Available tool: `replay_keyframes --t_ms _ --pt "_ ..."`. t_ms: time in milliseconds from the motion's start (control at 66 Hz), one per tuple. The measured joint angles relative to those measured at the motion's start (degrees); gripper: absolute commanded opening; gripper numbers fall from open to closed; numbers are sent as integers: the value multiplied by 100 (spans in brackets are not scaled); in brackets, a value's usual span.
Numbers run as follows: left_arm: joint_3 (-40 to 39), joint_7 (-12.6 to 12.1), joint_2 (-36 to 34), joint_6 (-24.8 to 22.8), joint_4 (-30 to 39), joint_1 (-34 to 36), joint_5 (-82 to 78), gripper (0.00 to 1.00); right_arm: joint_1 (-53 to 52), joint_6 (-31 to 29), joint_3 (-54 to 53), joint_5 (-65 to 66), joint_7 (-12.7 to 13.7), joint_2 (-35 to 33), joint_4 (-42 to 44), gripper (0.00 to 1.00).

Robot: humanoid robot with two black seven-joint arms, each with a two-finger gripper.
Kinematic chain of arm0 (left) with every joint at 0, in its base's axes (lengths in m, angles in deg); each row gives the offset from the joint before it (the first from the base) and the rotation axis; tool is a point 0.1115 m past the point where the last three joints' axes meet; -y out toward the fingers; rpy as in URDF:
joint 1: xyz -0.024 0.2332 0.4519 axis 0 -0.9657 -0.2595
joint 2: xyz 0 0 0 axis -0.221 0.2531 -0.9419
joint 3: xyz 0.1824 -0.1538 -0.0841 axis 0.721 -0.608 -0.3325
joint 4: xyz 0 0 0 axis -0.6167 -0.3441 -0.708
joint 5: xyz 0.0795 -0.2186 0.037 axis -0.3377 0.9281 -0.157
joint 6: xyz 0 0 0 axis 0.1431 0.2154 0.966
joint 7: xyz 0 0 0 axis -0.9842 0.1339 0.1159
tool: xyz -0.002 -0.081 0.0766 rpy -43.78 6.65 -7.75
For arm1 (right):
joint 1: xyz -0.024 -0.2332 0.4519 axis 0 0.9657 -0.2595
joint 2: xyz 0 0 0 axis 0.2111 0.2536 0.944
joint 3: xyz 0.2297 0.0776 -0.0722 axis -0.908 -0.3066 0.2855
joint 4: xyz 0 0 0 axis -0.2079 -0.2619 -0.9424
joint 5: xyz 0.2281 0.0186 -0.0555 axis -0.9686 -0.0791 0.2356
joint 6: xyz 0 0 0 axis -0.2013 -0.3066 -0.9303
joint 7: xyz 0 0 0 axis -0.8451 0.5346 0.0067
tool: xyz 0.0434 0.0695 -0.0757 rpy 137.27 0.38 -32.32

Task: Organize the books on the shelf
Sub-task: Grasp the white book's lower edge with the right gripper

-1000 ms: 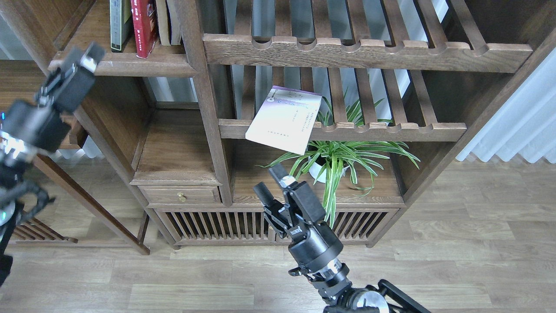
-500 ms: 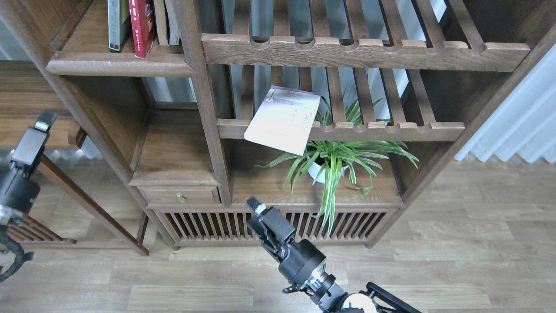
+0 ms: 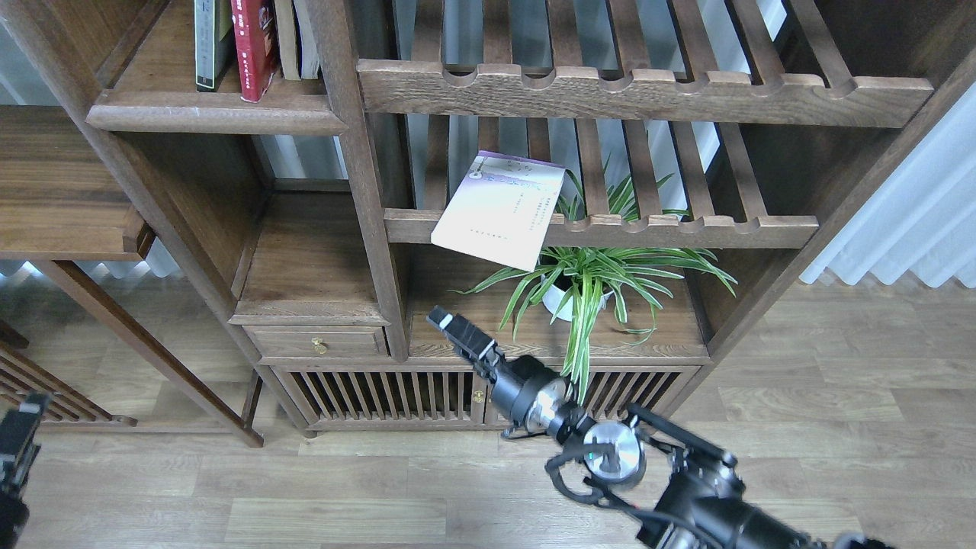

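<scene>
Head view. The shelf (image 3: 213, 114) sat at the upper left of the bookcase, a solid dark board with a rounded front edge. On it stood upright books, tops cut off by the frame: a grey-and-green book (image 3: 207, 42) farthest left, the red book (image 3: 255, 46) touching it on the right and leaning slightly, then two tan volumes (image 3: 293, 38) against the post.

The pale lavender paperback (image 3: 499, 210) was not on that shelf. It lay tilted on the middle slatted shelf (image 3: 648, 229), near that shelf's left end, its lower corner hanging out over the notched front rail. A potted spider plant (image 3: 587, 286) stood on the board below, just right of the paperback's overhanging corner, leaves reaching up through the slats.

Right gripper (image 3: 450, 326) was in front of the lower cabinet's top edge, pointing up and left, holding nothing, well apart from the paperback. It was seen side-on as one dark bar; I could not tell whether the fingers were apart or together.

Left gripper (image 3: 19, 435) showed only as a dark end at the lower left edge, above the wood floor (image 3: 801, 427); its finger spacing was unreadable.
</scene>
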Motion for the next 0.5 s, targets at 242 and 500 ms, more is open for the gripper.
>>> replay_keyframes --t_ms 242,500 --pt "28 -20 31 0 -77 85 177 100 -659 343 5 -515 -12 0 264 99" --pt "61 -34 61 0 -86 108 177 100 -886 813 3 -911 -79 1 356 99"
